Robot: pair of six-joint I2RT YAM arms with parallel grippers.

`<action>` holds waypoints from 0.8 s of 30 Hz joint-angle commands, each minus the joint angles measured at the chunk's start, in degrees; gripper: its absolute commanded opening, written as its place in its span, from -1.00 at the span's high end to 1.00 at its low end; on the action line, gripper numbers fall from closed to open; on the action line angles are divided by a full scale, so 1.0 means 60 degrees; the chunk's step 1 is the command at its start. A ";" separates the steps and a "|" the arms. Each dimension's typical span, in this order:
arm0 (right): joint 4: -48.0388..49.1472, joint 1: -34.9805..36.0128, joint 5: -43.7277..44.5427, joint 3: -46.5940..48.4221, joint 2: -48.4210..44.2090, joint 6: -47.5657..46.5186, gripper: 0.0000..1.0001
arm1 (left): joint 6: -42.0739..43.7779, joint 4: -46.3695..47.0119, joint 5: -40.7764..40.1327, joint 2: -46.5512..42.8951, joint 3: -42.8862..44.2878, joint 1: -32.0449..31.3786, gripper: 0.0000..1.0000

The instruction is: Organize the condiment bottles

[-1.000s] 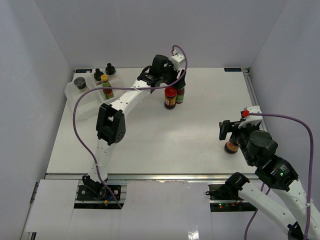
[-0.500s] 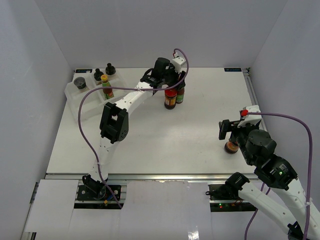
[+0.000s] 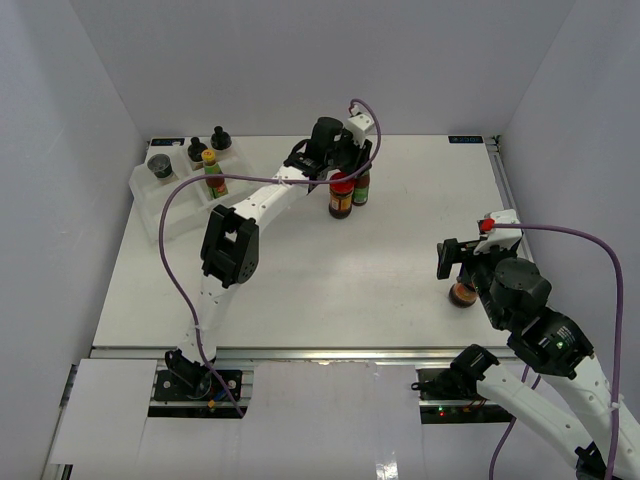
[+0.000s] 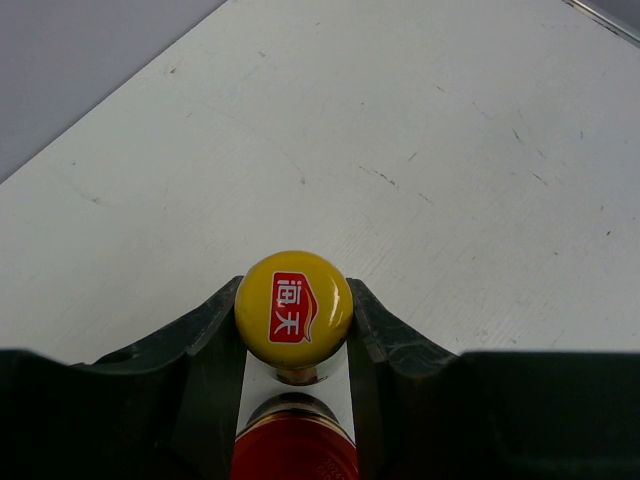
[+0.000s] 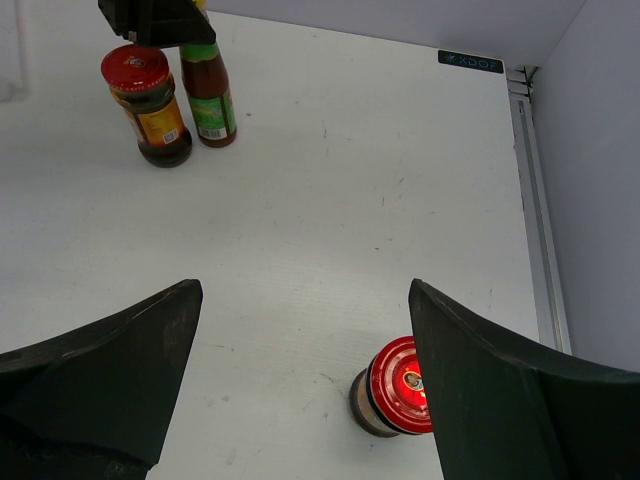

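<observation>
Left gripper (image 4: 295, 300) closed since earlier, clamping yellow-capped bottle (image 4: 293, 308), body visible below the fingers; right gripper (image 5: 302, 290) wide, empty, finger (image 5: 480, 380) half-hiding red-lidded jar (image 5: 392, 398).

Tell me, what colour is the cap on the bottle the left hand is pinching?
The cap is yellow with a red-and-white logo, clearest in the left wrist view.

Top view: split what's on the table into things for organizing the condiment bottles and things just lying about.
For the job:
mid-table yellow-capped bottle
red-lidded jar beside it
right-side red-lidded jar
left yellow-capped bottle
rear black-capped shaker
front black-capped shaker
dark-lidded jar
clear plastic tray

Just there:
nothing
</observation>
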 commanded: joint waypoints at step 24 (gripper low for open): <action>0.0336 0.0060 -0.0128 0.0401 -0.0179 -0.0076 -0.80 | 0.0060 0.0655 -0.4509 -0.2175 0.0097 0.0194 1.00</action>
